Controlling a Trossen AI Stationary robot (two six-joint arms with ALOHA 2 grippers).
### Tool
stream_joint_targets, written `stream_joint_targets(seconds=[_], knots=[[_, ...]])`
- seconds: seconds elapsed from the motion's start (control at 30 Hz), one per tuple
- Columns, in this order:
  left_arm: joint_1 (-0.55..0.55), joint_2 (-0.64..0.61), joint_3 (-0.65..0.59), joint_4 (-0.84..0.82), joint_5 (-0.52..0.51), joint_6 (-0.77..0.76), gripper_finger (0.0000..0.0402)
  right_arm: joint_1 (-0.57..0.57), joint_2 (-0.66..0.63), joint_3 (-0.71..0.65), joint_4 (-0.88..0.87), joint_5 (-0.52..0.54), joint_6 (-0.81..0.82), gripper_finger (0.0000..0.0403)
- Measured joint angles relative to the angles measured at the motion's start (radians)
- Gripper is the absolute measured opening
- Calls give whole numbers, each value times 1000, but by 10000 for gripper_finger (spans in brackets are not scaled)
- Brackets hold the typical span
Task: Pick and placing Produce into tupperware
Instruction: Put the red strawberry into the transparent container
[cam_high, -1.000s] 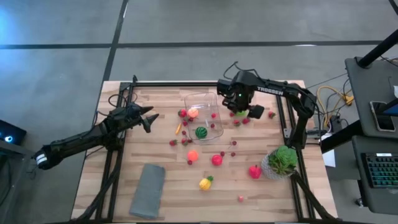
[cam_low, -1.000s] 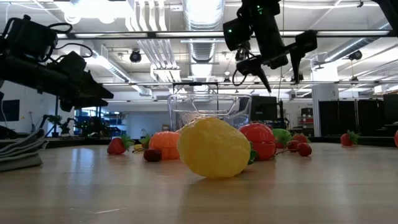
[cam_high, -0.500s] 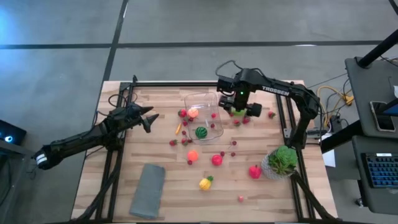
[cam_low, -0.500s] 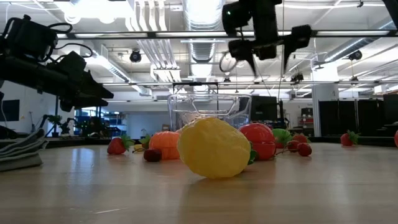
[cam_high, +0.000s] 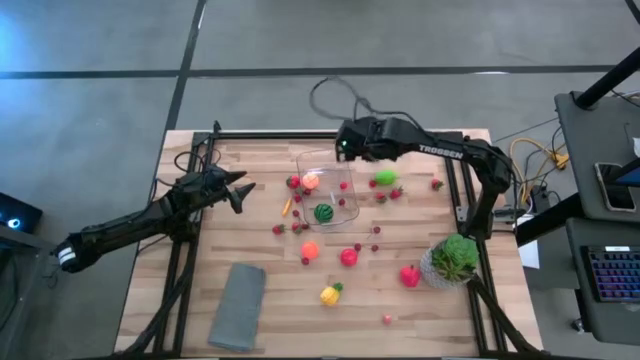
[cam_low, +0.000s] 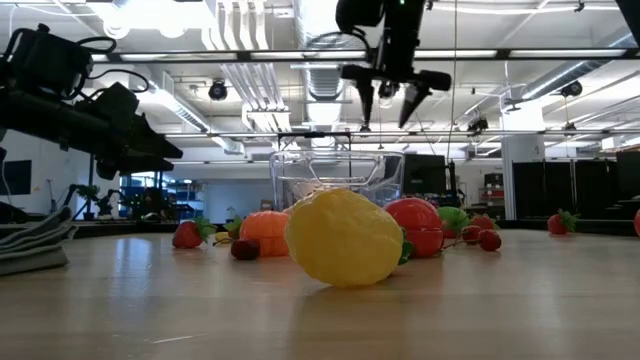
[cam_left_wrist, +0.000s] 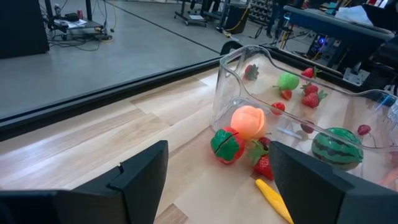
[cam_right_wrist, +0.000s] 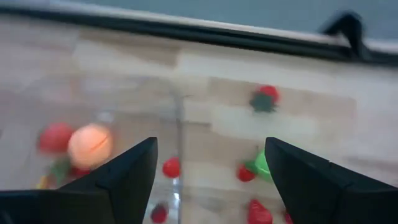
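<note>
Hovering high over the tupperware's (cam_high: 328, 187) far rim, the right tool (cam_low: 391, 100) hangs open and empty. Produce (cam_high: 348, 257) lies scattered around on the table (cam_high: 420, 305); left tool (cam_high: 240, 189) waits open near the left edge.

Both arms are matte black, built from slim tubular links with bulkier joint housings. The right arm (cam_high: 455, 152) carries white "TROSSEN" lettering along its forearm, a small green light near the wrist, and a thin dark cable looping above it. The left arm (cam_high: 130, 226) shows a white band near its base — its 2 fingers (cam_left_wrist: 140, 177) are flat, dark, angular plates.
</note>
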Motion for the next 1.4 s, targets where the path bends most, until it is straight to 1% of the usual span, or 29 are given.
stream_joint_targets(seconds=[0.03,0.1,0.17,0.3,0.33,0.4,0.47,0.53,0.6,0.63,0.67,0.77,0.8,0.83,0.87,0.9,0.93,0.97,1.03,1.07,1.17,1.27,1.4], knots=[[0,0,0,0,0,0,263,7,1,0,28,1,-25,291],[0,0,0,0,0,0,263,15,1,-2,64,-36,-87,292],[0,0,0,0,0,0,263,19,3,-4,107,-51,-144,292],[0,0,0,0,0,0,263,36,4,-31,201,-73,-66,285],[0,-1,0,0,1,0,263,38,4,-38,190,-108,-59,284],[0,0,0,-1,1,0,263,39,5,-42,161,-118,-62,282],[0,0,0,0,1,0,263,31,7,-48,52,-77,-88,279],[0,-1,0,-1,1,0,263,10,17,-52,-148,-59,-106,277],[0,-1,0,1,1,0,263,-3,33,-67,-333,-45,-178,277],[0,0,0,0,2,0,263,-8,38,-76,-392,-49,-225,277],[0,0,0,-1,3,0,263,-15,39,-89,-429,-68,-289,277],[0,1,0,0,5,0,263,-41,41,-163,-418,-179,-485,278],[0,0,0,-1,5,0,263,-52,46,-191,-416,-176,-552,276],[0,0,0,0,5,0,263,-59,52,-219,-417,-135,-628,274],[0,0,0,1,5,0,263,-66,54,-249,-422,-71,-679,271],[0,0,0,0,5,0,263,-78,54,-284,-428,-10,-699,267],[0,0,0,0,4,0,263,-94,54,-314,-427,12,-698,263],[0,0,0,1,4,0,263,-116,54,-343,-421,-11,-693,258],[0,0,0,-1,4,0,263,-172,46,-401,-407,-116,-702,249],[0,0,0,0,4,0,263,-202,37,-429,-401,-147,-709,244],[0,0,0,0,4,0,263,-277,-4,-482,-380,-181,-699,234],[0,0,0,0,3,0,263,-309,-70,-498,-352,-197,-667,229],[0,0,0,0,3,1,263,-312,-214,-480,-282,-211,-638,231]])
